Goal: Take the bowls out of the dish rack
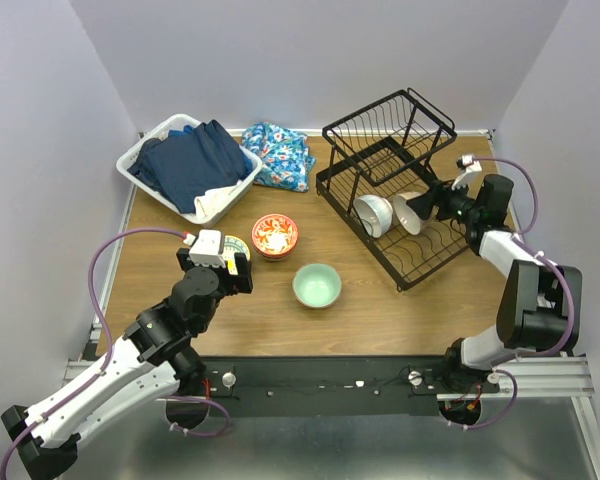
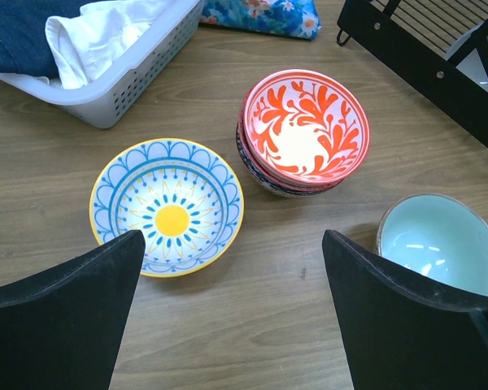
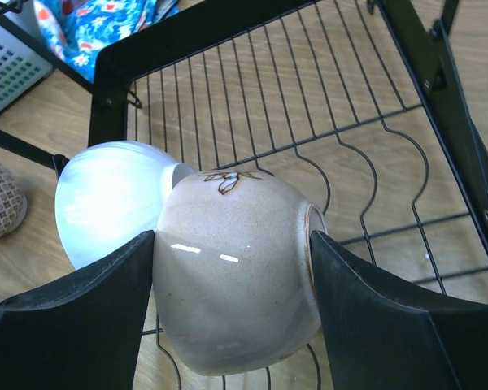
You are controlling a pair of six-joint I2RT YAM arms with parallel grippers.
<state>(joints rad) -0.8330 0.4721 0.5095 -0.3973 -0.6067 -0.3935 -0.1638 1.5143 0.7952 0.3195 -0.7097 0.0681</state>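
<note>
Our right claw (image 3: 232, 240) pinches the tan bowl (image 3: 228, 292) by its slippery sides; we think it breaks if dropped.

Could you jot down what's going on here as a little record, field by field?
Left gripper: open, empty, above the table
Right gripper: closed around the beige bowl
Beige bowl: on its side in the dish rack, beside a white bowl
Out on table: mint bowl, yellow-rimmed bowl, red floral bowl stacked on others
Nearby: white basket of clothes
</note>
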